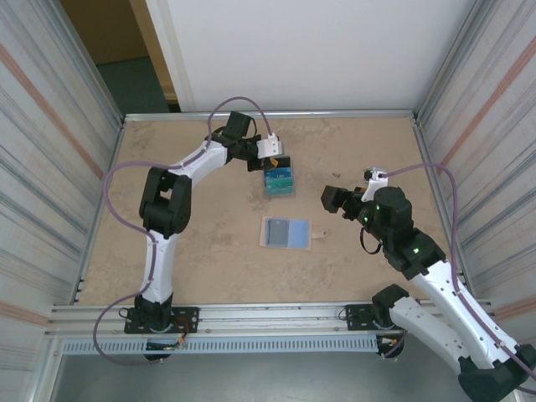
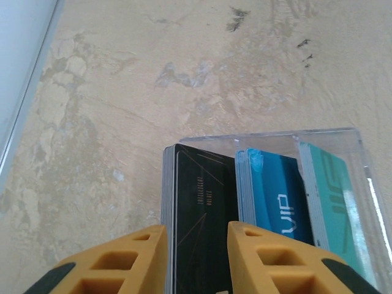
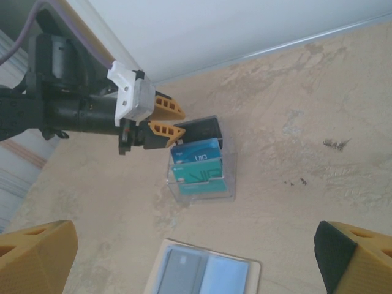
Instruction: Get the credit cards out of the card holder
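The wallet [image 1: 287,232] lies open mid-table, its long axis left to right. Cards [image 2: 275,196] stand in a clear box [image 2: 269,135] just beyond it. My left pincer [image 2: 196,236] hangs over that box, partly open and gripping nothing. My right pincer [image 1: 328,199], wide open and empty, looks nearer the wallet.

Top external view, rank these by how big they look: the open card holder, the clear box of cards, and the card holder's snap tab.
1. card holder, lying open: largest.
2. clear box: somewhat smaller, though it stands taller, so nearer the camera.
3. snap tab: by far the smallest.
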